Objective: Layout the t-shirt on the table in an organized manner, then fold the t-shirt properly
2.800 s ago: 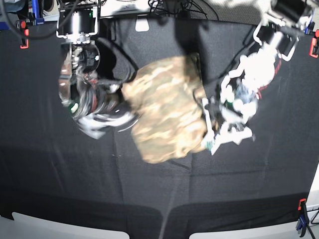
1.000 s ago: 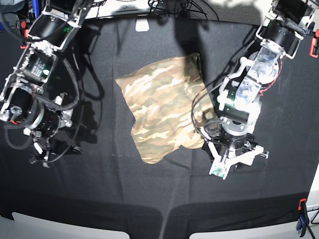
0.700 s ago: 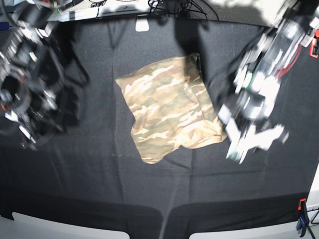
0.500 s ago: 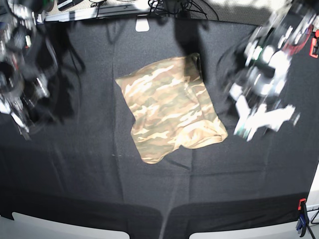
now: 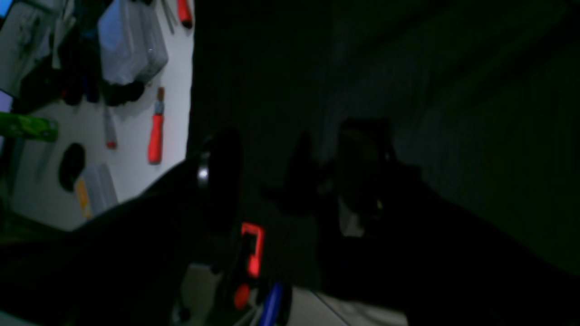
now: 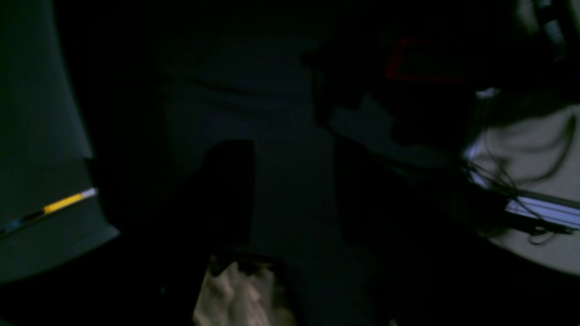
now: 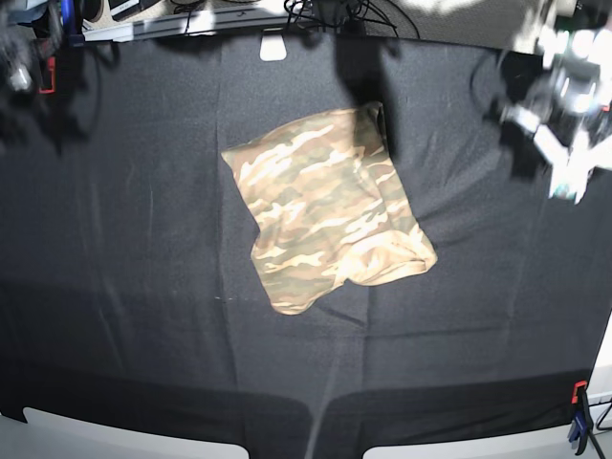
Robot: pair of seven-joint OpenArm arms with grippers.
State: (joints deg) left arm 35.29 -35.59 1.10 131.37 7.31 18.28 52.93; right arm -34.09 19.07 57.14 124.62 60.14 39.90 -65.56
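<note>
The camouflage t-shirt [image 7: 325, 210] lies folded into a compact, slanted block in the middle of the black table [image 7: 143, 316]; nothing touches it. A small tan patch of the t-shirt [image 6: 240, 294] shows at the bottom edge of the right wrist view. My left gripper [image 7: 569, 177] is a blur at the far right, well away from the shirt. In its wrist view the left gripper [image 5: 294, 131] stands open over bare black cloth. My right arm [image 7: 17, 72] is a dark blur in the back left corner. The right gripper [image 6: 292, 181] shows two dark fingers apart, empty.
A red clamp [image 7: 44, 75] sits at the back left edge, and a red and blue clamp [image 7: 579, 421] at the front right corner. A white tag [image 7: 273, 46] and cables [image 7: 335, 11] lie at the back edge. Tools [image 5: 156, 131] lie beyond the table.
Both arms have swung up and outward from beside the t-shirt to the back corners. The left gripper moved away from the shirt's right edge. The shirt lies still.
</note>
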